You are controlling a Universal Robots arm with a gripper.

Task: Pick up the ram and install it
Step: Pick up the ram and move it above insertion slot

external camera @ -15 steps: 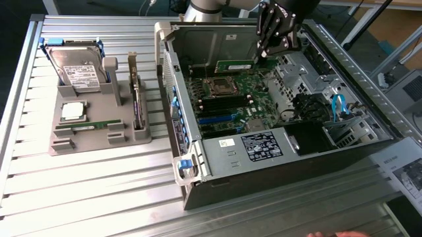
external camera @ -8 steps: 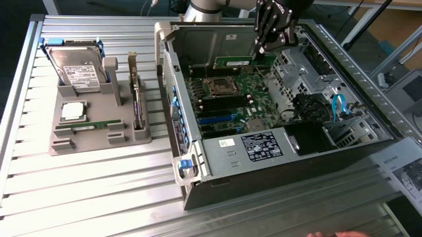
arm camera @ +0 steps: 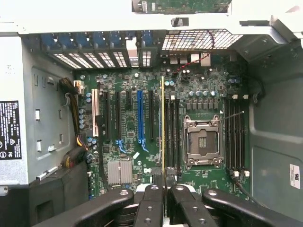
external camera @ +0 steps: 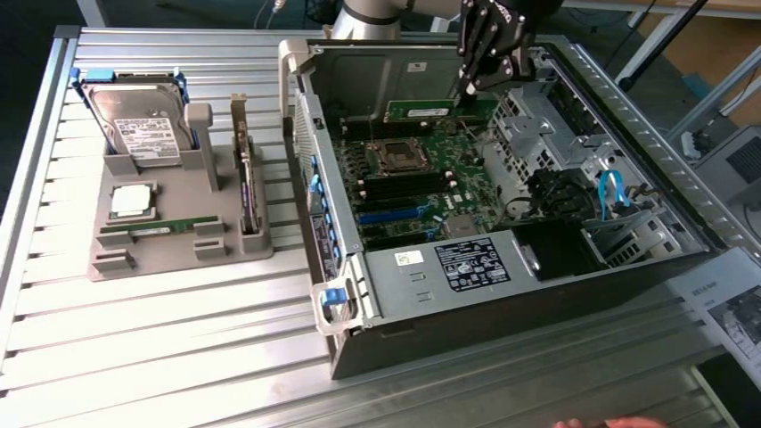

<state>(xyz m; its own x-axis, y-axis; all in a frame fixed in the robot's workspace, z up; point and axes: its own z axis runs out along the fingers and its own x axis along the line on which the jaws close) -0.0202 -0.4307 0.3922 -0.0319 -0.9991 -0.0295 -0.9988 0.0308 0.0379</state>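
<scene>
My gripper (external camera: 473, 91) hangs over the far end of the open computer case (external camera: 356, 294) and is shut on the ram (external camera: 419, 112), a long green stick with a white label. It holds the stick on edge above the motherboard (external camera: 416, 192). In the wrist view the ram (arm camera: 163, 123) shows edge-on as a thin line between the black fingers (arm camera: 150, 203). That line runs along the black memory slots (arm camera: 173, 137) beside the empty processor socket (arm camera: 202, 142). Whether the stick touches a slot I cannot tell.
A grey holder (external camera: 178, 245) at the exterior view's left carries a hard drive (external camera: 143, 125), a silver processor (external camera: 131, 201), an upright card (external camera: 246, 178) and another green stick (external camera: 155, 228). Drive cages and cables (external camera: 612, 192) crowd the case's right side. A hand (external camera: 607, 423) shows at the bottom edge.
</scene>
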